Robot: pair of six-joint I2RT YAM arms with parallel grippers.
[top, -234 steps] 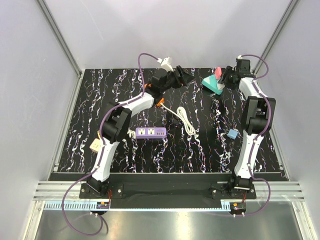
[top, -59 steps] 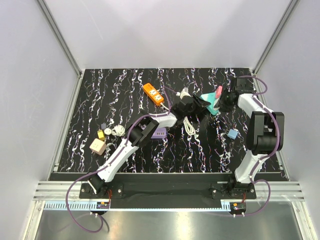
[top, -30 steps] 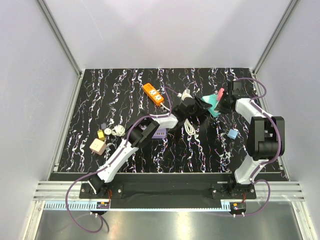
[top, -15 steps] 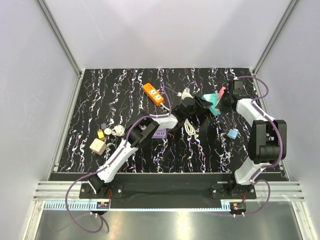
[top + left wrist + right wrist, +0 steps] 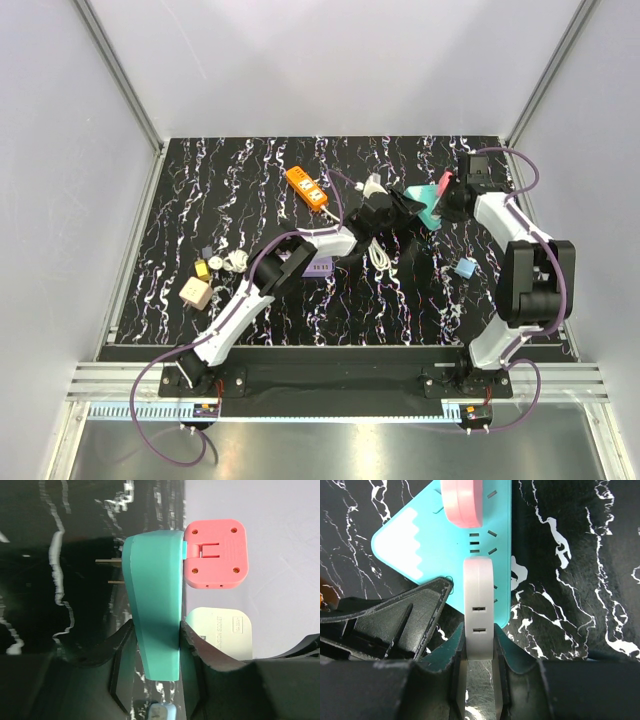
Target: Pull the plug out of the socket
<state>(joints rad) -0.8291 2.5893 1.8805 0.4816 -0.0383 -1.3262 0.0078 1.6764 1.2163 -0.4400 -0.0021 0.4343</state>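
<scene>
My left gripper (image 5: 156, 637) clamps the teal socket (image 5: 152, 580), right gripper (image 5: 478, 647) pinches the white plug (image 5: 478, 592); pulling askew may slip it

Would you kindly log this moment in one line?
left hand: gripping teal socket | right hand: gripping white plug | status: white plug seated, not yet pulled

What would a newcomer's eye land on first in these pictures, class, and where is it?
The teal socket block at the far right stands out: the left tool grips its body, while the right tool clamps a white plug on its face. A pink plug sits beside that one, and an orange power strip lies farther left.
</scene>
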